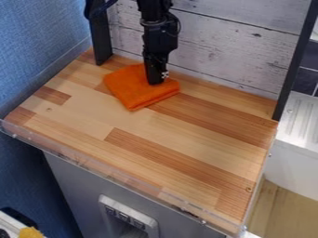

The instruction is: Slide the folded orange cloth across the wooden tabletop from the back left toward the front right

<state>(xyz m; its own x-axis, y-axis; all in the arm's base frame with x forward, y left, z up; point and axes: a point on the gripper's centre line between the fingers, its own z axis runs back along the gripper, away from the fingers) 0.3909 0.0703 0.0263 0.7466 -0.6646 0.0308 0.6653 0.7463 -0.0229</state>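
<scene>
The black gripper (155, 82) points straight down over the back left part of the wooden table (186, 135), its tip at the upper right part of an orange cloth (132, 90). The cloth lies folded in a rough square, one corner toward the front. The gripper's tip appears to touch the cloth; whether it pinches any fabric cannot be told.
A whitewashed plank wall (229, 51) stands behind the table, with black posts (101, 39) at the left and right. A clear raised strip (93, 165) runs along the front edge. Beyond the right edge is a white ribbed surface (302, 121).
</scene>
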